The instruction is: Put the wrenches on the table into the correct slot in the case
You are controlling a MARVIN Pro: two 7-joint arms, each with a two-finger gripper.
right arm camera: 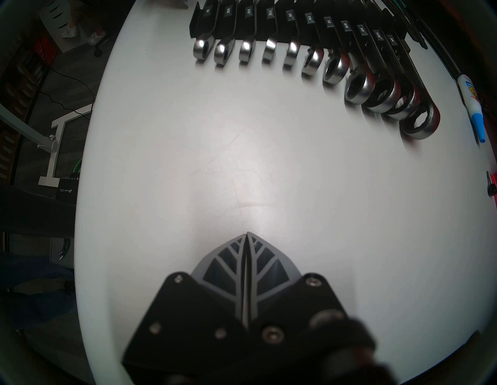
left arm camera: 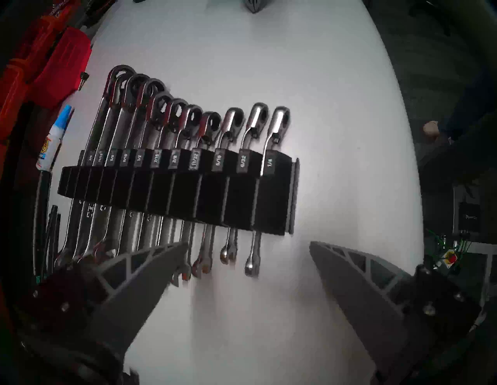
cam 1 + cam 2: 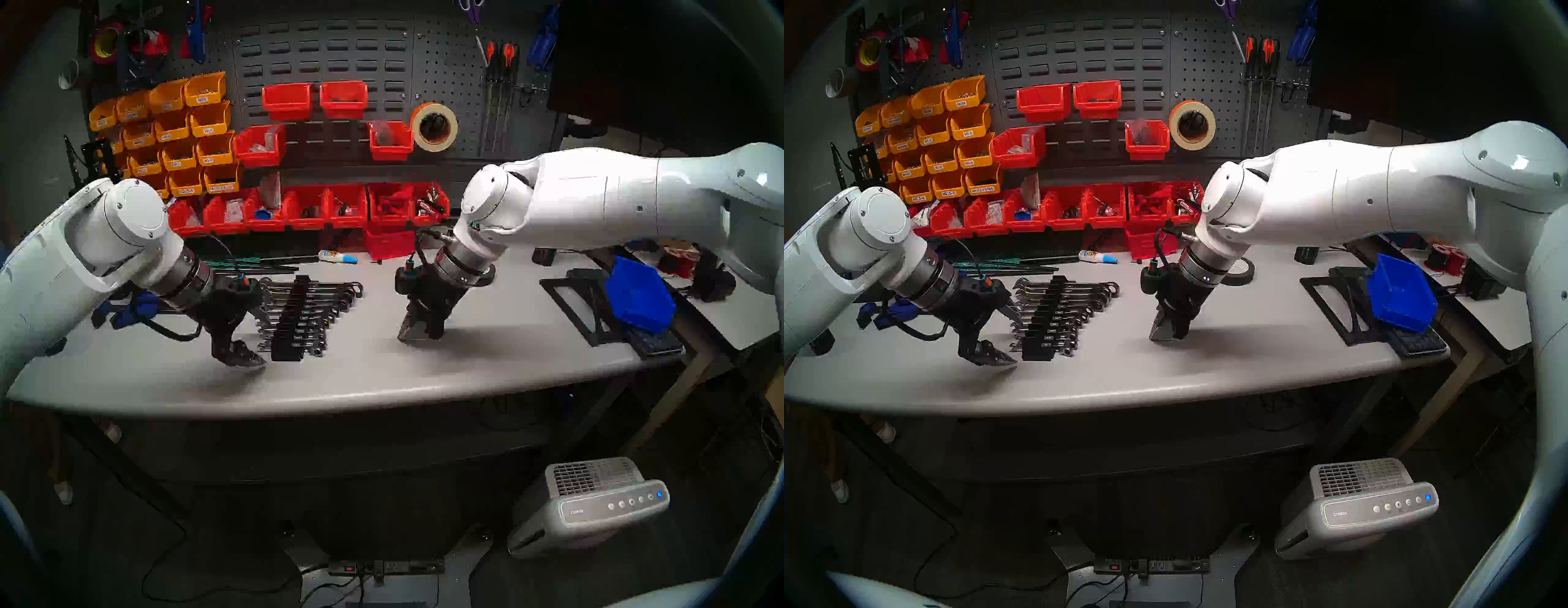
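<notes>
Seeing my left end effector (image 2: 247,258) spread open and empty, low in the left wrist frame just below the black case (image 2: 177,191). Wrenches (image 2: 150,129) fill every slot I can see, case centre-left on the worktop (image 3: 466,365). Right end effector (image 1: 247,236) is pinched closed, empty, mid-frame over bare worktop.

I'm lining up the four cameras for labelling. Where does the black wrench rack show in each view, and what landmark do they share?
Head stereo left: wrench rack left of centre, beside the open left gripper.
Head stereo right: rack left of centre.
Left wrist: across the middle.
Right wrist: along the top edge.
Shared landmark: glue bottle.
</notes>
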